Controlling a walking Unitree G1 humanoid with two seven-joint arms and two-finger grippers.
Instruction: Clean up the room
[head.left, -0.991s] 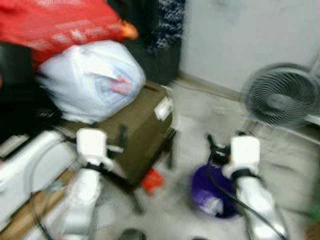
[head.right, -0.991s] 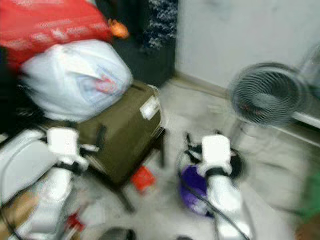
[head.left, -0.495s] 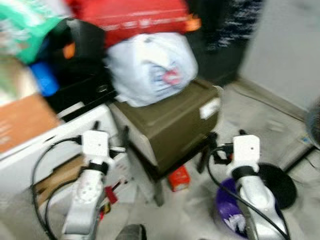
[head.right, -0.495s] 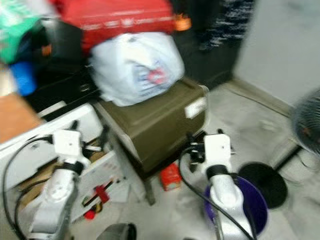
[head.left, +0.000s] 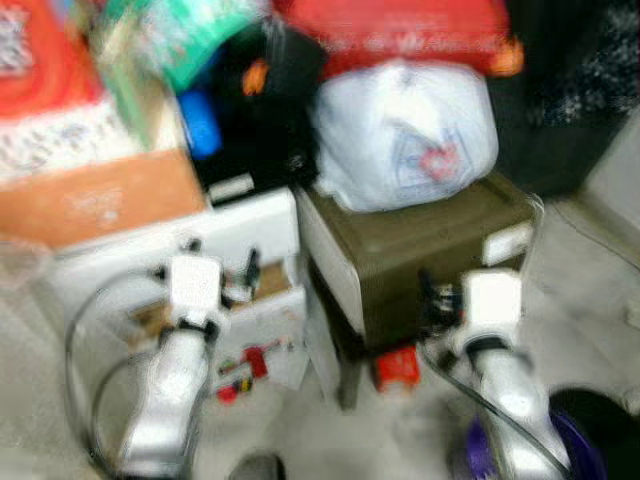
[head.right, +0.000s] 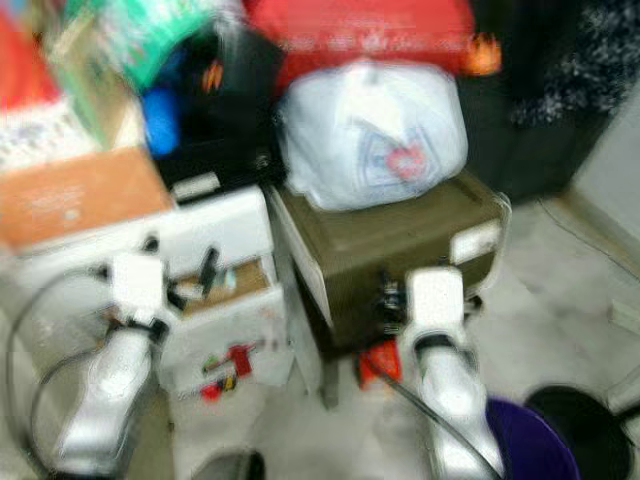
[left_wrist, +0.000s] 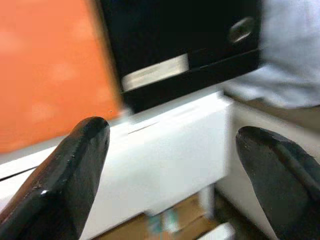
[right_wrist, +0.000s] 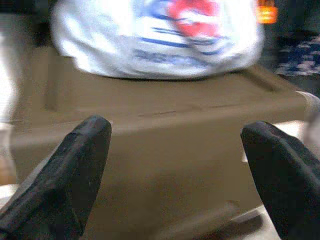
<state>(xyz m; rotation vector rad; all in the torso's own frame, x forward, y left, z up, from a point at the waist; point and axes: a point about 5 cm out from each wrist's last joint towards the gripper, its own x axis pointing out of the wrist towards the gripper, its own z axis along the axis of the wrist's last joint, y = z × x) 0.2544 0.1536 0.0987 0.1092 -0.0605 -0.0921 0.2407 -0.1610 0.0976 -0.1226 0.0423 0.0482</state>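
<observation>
Olive box (right_wrist: 165, 130) sitting just beyond spread right gripper (right_wrist: 175, 150), white plastic bag (head.left: 405, 135) resting on it, left gripper (left_wrist: 170, 170) gaping toward white cabinet (left_wrist: 165, 150).

A plastic bag (head.left: 405, 135) sits on top of a lidded bin (head.left: 420, 255), with a flat bag (head.left: 395, 30) lying behind it. To the bin's left stands a drawer unit (head.left: 215, 290) with a cardboard box (head.left: 95, 205) on it. On the floor, a small carton (head.left: 397, 367) lies under the bin's front edge, and a bucket (head.left: 580, 450) stands to the right, near the robot.
</observation>
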